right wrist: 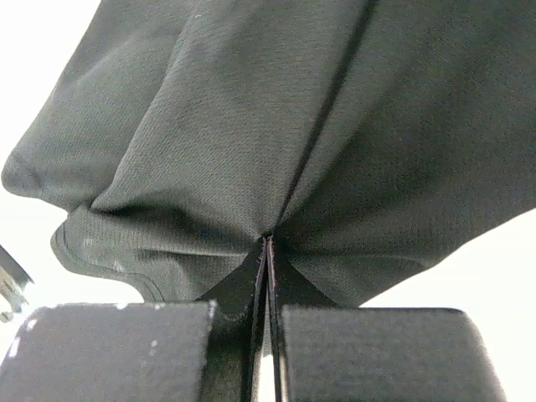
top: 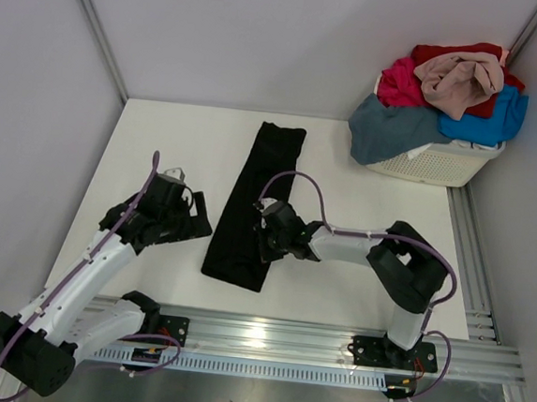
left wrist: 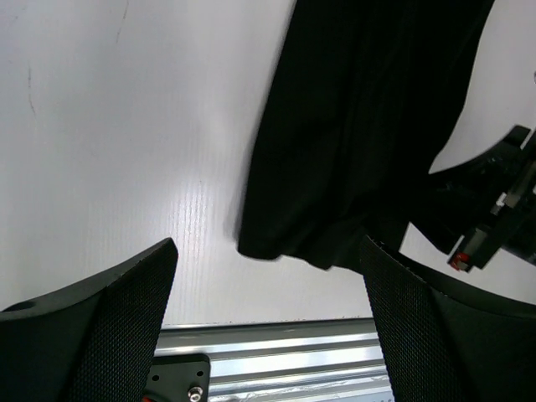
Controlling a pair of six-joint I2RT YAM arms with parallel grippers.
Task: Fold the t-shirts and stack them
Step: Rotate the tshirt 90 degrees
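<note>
A black t-shirt (top: 254,200) lies folded in a long narrow strip down the middle of the white table. My right gripper (top: 267,234) is shut on its right edge near the near end; the right wrist view shows the cloth (right wrist: 276,126) bunched and pinched at the fingertips (right wrist: 269,243). My left gripper (top: 195,215) is open and empty just left of the strip's near end; the left wrist view shows the shirt's near corner (left wrist: 352,151) ahead between the fingers (left wrist: 126,318). Other t-shirts, beige-pink (top: 462,80), red (top: 450,57), magenta (top: 401,84), bright blue (top: 492,122) and slate grey-blue (top: 392,129), are piled in the basket.
The white slotted basket (top: 441,162) stands at the far right corner against the wall. An aluminium rail (top: 313,341) runs along the table's near edge, also seen in the left wrist view (left wrist: 276,352). White walls close in the table on three sides.
</note>
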